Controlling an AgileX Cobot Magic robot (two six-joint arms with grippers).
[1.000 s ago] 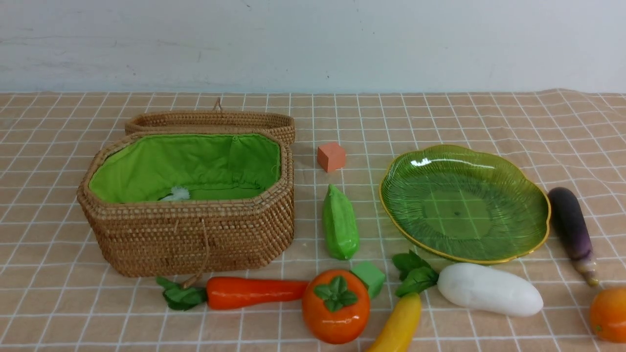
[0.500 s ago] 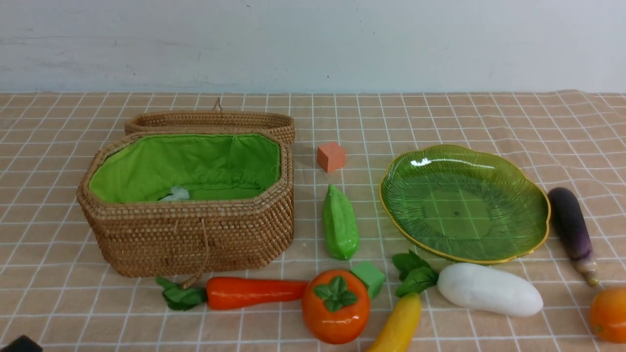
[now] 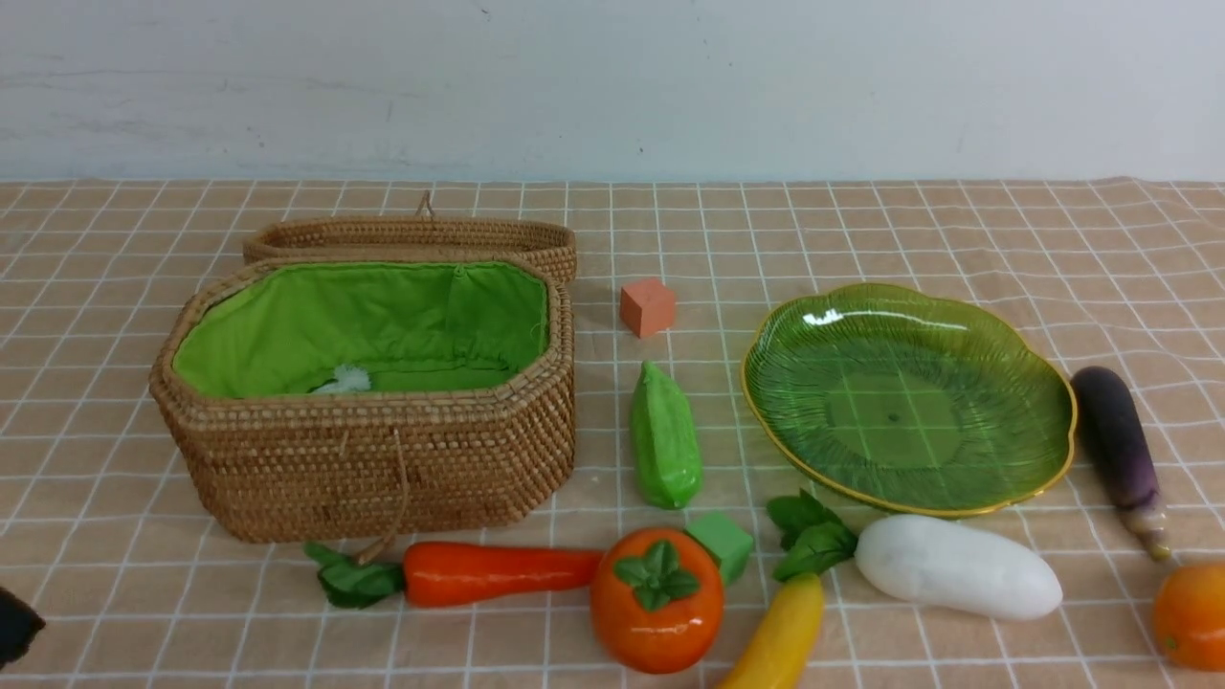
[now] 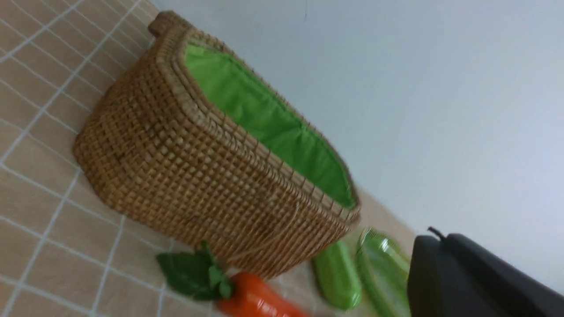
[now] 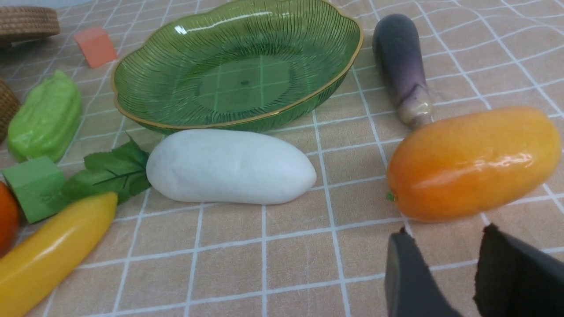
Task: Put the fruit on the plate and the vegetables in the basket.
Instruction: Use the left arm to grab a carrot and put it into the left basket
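Front view, basket [image 3: 364, 459]: left of centre, lid [image 3: 412, 235] open.
Plate [image 3: 909, 402]: right of centre.
Vegetables: radish [image 3: 957, 566] below plate, eggplant [image 3: 1115, 435] at its right, carrot [image 3: 498, 572] below basket, gourd [image 3: 665, 435] between both.
Fruit: persimmon [image 3: 657, 601], banana [image 3: 780, 636], mango [image 3: 1190, 614] along bottom edge.
My left gripper [image 3: 17, 624]: lower-left corner, closed.
My right gripper [image 5: 446, 237]: parted, empty, near mango.

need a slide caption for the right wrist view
Right gripper open near the mango, with radish, eggplant and empty plate beyond.

Long yellow toy banana [image 3: 780, 633] ran off the front view's bottom edge, oval orange-yellow mango [image 3: 1191, 614] was clipped at right, left gripper [image 3: 13, 624] barely showed.
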